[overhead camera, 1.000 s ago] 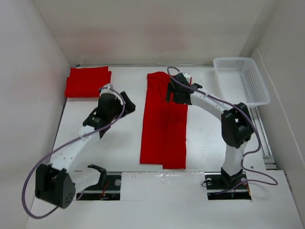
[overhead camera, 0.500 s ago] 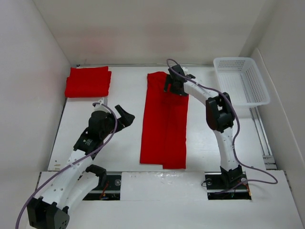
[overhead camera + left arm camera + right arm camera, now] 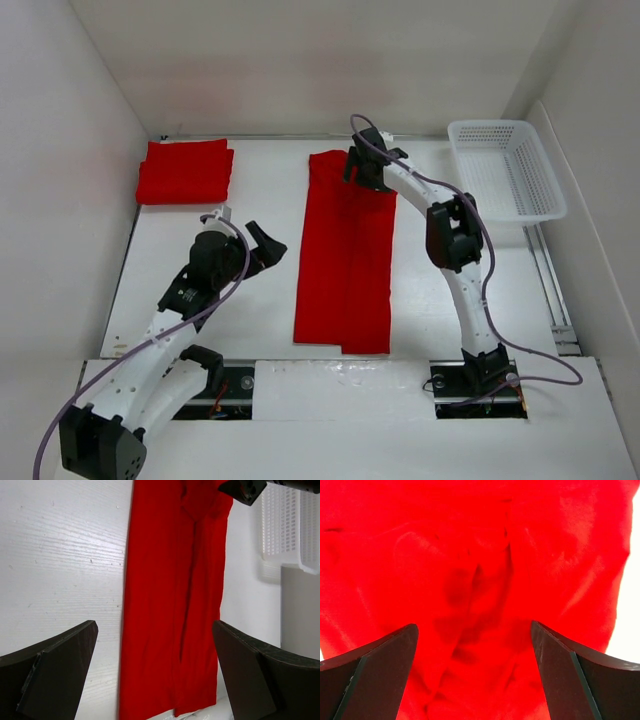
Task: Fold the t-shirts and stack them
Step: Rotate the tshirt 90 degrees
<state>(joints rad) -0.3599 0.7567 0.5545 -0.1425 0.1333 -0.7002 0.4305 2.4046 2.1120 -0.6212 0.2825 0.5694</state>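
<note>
A red t-shirt (image 3: 345, 255) lies folded into a long strip down the middle of the white table; it also shows in the left wrist view (image 3: 172, 595) and fills the right wrist view (image 3: 480, 570). A folded red t-shirt (image 3: 184, 172) lies at the back left. My right gripper (image 3: 362, 168) is open, low over the strip's far end, jaws spread over wrinkled cloth (image 3: 475, 680). My left gripper (image 3: 262, 240) is open and empty above bare table, left of the strip (image 3: 155, 680).
A white plastic basket (image 3: 508, 166) stands at the back right, also seen in the left wrist view (image 3: 292, 525). White walls close in the table on left, back and right. The arm bases sit at the near edge.
The right gripper has moved toward the far end of the strip over the last second. The left arm pulled back toward the near side, then held about still. The shirts have not moved.
</note>
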